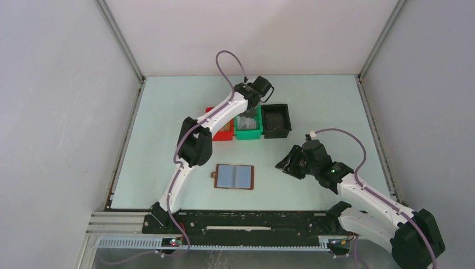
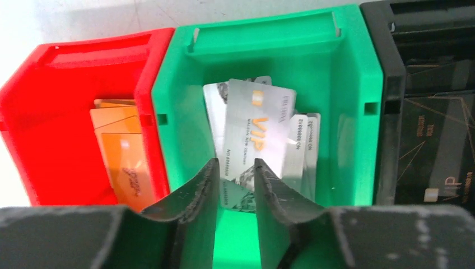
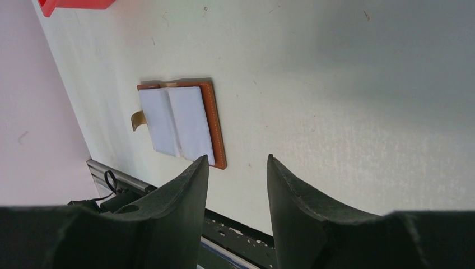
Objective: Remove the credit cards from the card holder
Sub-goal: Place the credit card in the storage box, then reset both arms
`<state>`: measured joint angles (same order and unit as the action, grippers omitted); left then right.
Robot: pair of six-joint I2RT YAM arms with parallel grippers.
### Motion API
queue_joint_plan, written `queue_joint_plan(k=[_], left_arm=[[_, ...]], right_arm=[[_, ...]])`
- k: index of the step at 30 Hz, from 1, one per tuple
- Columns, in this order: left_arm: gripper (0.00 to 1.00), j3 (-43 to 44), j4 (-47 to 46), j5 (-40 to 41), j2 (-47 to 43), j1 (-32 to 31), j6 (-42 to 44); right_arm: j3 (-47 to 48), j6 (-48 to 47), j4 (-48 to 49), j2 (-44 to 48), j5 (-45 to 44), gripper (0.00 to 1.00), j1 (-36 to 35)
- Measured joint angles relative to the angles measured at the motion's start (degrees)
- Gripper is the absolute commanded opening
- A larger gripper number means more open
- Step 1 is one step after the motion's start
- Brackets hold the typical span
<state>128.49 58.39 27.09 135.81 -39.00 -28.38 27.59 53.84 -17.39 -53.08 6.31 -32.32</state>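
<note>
On pale worktop, brown leather two-panel card holder open and seemingly emptied ahead of spread right hand, silver credit cards in green bin beneath parted left hand, little apparently left.

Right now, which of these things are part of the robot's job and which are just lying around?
Part of the job: card holder, lying open; silver cards; orange cards; black cards.
Also part of the job: red bin, green bin, black bin, holding those cards.
</note>
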Motion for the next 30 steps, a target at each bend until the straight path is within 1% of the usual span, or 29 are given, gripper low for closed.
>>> queue_joint_plan(k=[4, 9, 11, 12, 14, 16, 19, 21, 23, 24, 27, 30], left_arm=[[0.36, 1.6, 0.1, -1.3, 1.7, -0.2, -0.1], [0.36, 2.2, -0.2, -3.5, 0.9, -1.3, -0.1], [0.36, 1.1, -1.0, -5.1, -1.6, -2.3, -0.1], [0.36, -0.5, -1.9, -5.9, -3.8, -2.8, 0.0], [0.35, -6.6, -4.5, -8.2, -11.2, -4.1, 0.2], [0.35, -13.7, -7.0, -10.0, -21.0, -5.2, 0.6], [0.36, -23.6, -10.6, -11.0, -35.3, -6.0, 2.0], [0.38, -30.9, -12.8, -10.5, -45.6, -5.7, 3.1], [0.39, -39.4, -15.7, -9.3, -55.2, -4.9, 4.3], [0.39, -43.6, -16.8, -8.8, -59.4, -4.3, 4.8], [0.38, -54.2, -17.6, -8.2, -67.8, -1.8, 5.3], [0.38, -63.1, -17.1, -7.8, -71.8, 1.3, 5.0]], right_arm=[[0.0, 0.0, -1.0, 1.2, -0.1, 0.52, 0.4], [0.0, 0.0, -3.1, 4.7, -0.9, 0.53, 0.8], [0.0, 0.0, -3.5, 5.3, -1.5, 0.62, 0.9], [0.0, -0.1, -3.5, 5.3, -1.7, 0.65, 0.9], [0.1, -0.8, -3.9, 5.1, -2.5, 0.68, 0.9], [1.6, -2.1, -6.2, 4.2, -4.0, 0.70, 1.3], [8.2, -5.5, -11.8, 2.1, -8.2, 0.74, 2.4], [14.6, -8.7, -15.4, 1.4, -12.8, 0.84, 3.2], [20.6, -11.3, -17.7, 1.3, -17.6, 0.88, 3.7], [23.4, -12.7, -18.5, 1.3, -20.1, 0.92, 3.9], [29.7, -16.3, -19.5, 1.8, -26.5, 0.97, 4.4], [32.5, -19.1, -20.0, 3.5, -32.5, 1.00, 4.6]])
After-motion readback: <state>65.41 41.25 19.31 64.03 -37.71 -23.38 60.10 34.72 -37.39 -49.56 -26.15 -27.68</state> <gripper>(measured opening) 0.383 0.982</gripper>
